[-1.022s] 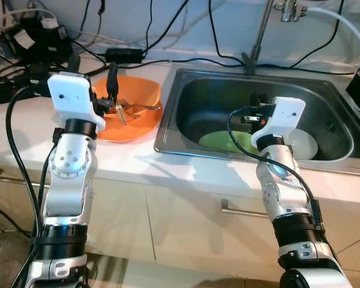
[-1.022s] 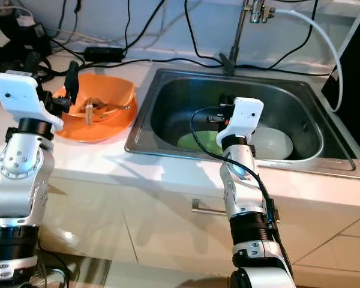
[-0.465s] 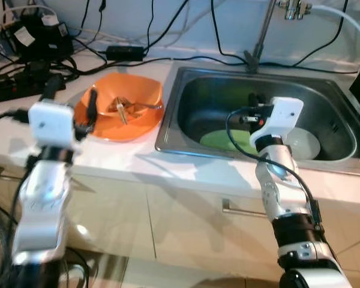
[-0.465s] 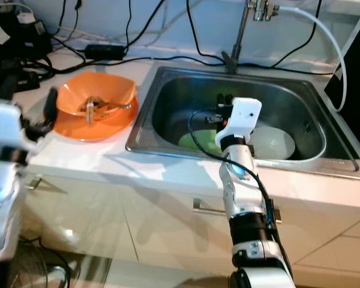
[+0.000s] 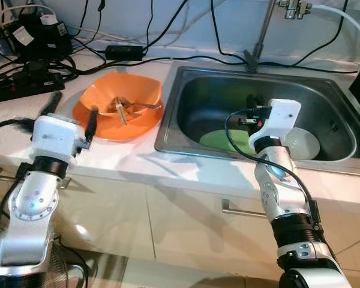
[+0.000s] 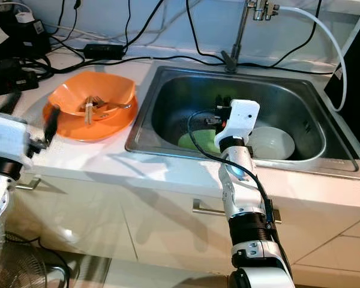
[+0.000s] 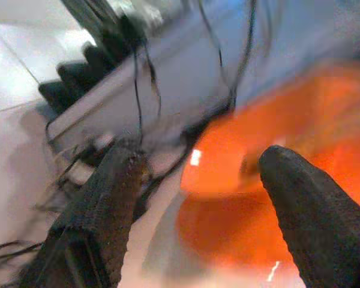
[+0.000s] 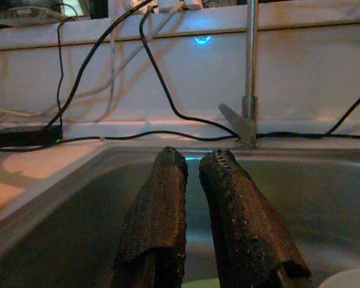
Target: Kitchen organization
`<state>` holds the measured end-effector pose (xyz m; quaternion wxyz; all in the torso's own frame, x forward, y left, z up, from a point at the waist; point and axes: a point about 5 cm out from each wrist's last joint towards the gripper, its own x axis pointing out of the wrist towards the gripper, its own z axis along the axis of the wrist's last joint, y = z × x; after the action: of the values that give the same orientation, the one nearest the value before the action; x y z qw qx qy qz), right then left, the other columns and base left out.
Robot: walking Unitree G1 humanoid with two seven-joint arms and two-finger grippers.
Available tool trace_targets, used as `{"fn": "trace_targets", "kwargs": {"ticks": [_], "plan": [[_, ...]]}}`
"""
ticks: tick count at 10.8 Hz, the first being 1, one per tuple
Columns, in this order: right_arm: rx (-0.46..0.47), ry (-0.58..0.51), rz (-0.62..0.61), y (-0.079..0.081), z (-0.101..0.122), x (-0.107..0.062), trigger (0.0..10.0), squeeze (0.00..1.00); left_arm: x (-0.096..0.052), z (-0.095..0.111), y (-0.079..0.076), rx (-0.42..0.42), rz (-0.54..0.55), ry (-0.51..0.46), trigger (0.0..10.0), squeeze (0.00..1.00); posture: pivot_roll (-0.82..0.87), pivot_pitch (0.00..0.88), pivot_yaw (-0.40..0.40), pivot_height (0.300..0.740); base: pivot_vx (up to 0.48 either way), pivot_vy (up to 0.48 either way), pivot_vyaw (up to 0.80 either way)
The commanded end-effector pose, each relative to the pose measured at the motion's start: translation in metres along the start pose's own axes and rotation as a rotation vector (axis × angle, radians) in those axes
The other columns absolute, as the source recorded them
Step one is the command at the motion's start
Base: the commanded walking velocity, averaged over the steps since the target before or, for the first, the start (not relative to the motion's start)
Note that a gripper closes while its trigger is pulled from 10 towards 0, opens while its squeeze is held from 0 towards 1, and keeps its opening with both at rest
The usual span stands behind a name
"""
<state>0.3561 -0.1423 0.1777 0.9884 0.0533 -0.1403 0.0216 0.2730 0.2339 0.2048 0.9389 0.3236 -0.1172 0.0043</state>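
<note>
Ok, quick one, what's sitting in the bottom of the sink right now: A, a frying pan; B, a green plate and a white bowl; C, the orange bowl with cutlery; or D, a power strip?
B: a green plate lies on the floor of the sink with a white bowl beside it, while the right gripper hovers above them.

One orange bowl (image 5: 120,108) sits on the counter (image 5: 126,159), with a few utensils (image 5: 125,108) inside, number unclear. One sink (image 5: 186,102) holds one green plate (image 5: 219,140) and one white bowl (image 5: 305,143).
</note>
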Motion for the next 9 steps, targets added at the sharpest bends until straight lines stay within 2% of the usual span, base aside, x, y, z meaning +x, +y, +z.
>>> {"fn": "trace_targets", "kwargs": {"ticks": [1, 2, 5, 7, 8, 9], "plan": [[0.003, 0.008, 0.006, 0.000, 0.000, 0.001, 10.0, 0.00, -0.001, -0.001, -0.004, 0.015, -0.040, 0.003, 10.0, 0.00, 0.24, 0.069, -0.018, 0.740, 0.000, 0.000, 0.00], [0.002, 0.008, 0.005, 0.000, 0.000, 0.001, 10.0, 0.00, -0.001, 0.005, -0.007, -0.085, -0.071, -0.113, 10.0, 0.00, 0.24, 0.070, -0.017, 0.740, 0.000, 0.000, 0.00], [0.002, 0.012, 0.005, 0.000, -0.001, 0.001, 10.0, 0.00, 0.001, 0.012, -0.003, -0.030, -0.098, -0.115, 10.0, 0.00, 0.24, 0.071, -0.017, 0.740, 0.000, 0.000, 0.00], [0.004, 0.011, 0.007, 0.001, -0.001, 0.002, 10.0, 0.00, -0.001, 0.015, -0.009, -0.008, -0.175, -0.134, 10.0, 0.00, 0.24, 0.069, -0.017, 0.740, 0.000, 0.000, 0.00], [0.005, 0.011, 0.007, 0.001, -0.001, 0.002, 10.0, 0.00, -0.003, 0.014, -0.013, 0.003, -0.220, -0.135, 10.0, 0.00, 0.24, 0.069, -0.017, 0.740, 0.000, 0.000, 0.00], [0.006, 0.011, 0.007, 0.002, -0.001, 0.002, 10.0, 0.00, -0.009, 0.012, -0.030, 0.038, -0.328, -0.143, 10.0, 0.00, 0.24, 0.068, -0.017, 0.740, 0.000, 0.000, 0.00]]}}
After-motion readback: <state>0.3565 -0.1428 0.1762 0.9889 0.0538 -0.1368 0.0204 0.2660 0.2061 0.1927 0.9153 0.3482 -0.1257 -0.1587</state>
